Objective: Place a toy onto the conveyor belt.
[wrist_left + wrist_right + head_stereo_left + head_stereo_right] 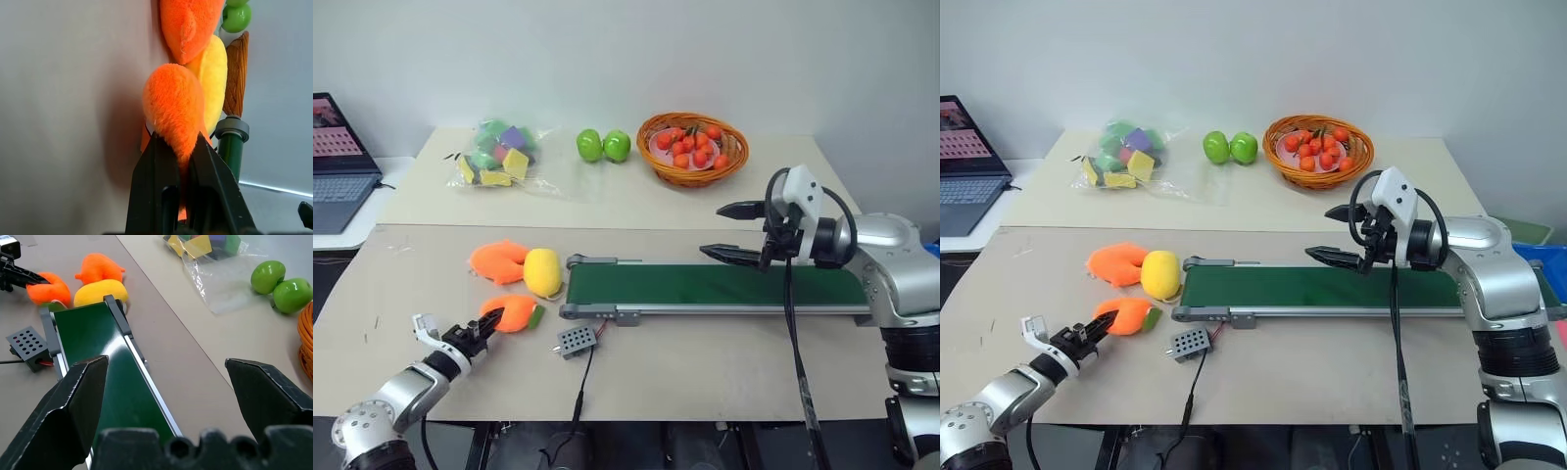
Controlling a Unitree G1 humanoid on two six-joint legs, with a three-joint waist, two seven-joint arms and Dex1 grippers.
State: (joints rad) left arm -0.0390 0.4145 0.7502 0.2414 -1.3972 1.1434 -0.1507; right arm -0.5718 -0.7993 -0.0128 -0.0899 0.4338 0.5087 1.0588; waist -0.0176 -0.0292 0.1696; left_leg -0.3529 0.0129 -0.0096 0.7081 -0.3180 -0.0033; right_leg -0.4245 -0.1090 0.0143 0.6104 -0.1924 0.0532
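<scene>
The toy [516, 311], a small orange plush with a green tuft facing the belt, lies on the table near the left end of the conveyor belt [724, 286]. My left gripper [490, 325] is shut on the toy's near end, and the left wrist view shows its black fingers [156, 171] pinching the orange fur [173, 105]. My right gripper [712, 230] hangs open and empty above the right half of the dark green belt [102, 362]. The belt's grey control box [577, 341] sits on its wire in front of the frame.
A yellow egg plush [542, 271] and a curved orange plush [499, 261] lie just behind the toy. At the back are a bag of coloured blocks [499, 152], two green apples [603, 146] and a wicker basket [734, 162] of small orange fruits. A laptop [337, 162] stands far left.
</scene>
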